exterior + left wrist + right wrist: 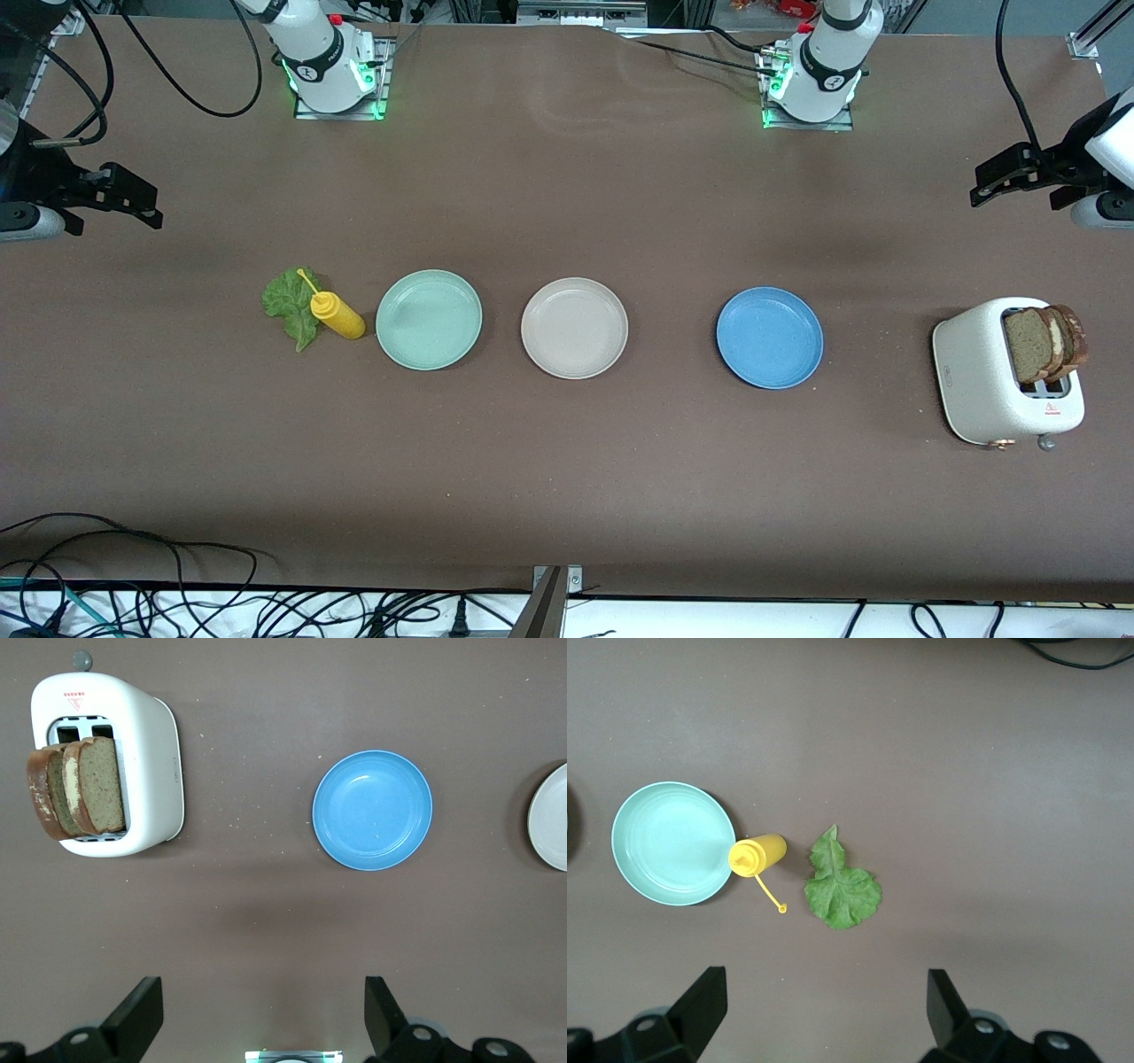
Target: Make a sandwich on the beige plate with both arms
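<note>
The round matte beige plate (574,328) lies bare mid-table, well apart from both wide-open, empty grippers, left (257,1014) up near the white toaster (983,372) holding 2 brown bread slices (1045,341), right (819,1010) above the ruffled green lettuce leaf (842,886).

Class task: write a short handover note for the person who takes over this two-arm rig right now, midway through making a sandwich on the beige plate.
Left gripper: open, holding nothing, waiting in the air at the left arm's end of the table.
Right gripper: open, holding nothing, waiting at the right arm's end.
Things: two bread slices stand in the toaster. The lettuce leaf lies on the table beside the yellow squeeze bottle, next to the mint green plate. The beige plate sits between that plate and the blue plate, with nothing on it.
Done: nothing yet.
Left: bread, lettuce, then bread onto the beige plate.
</note>
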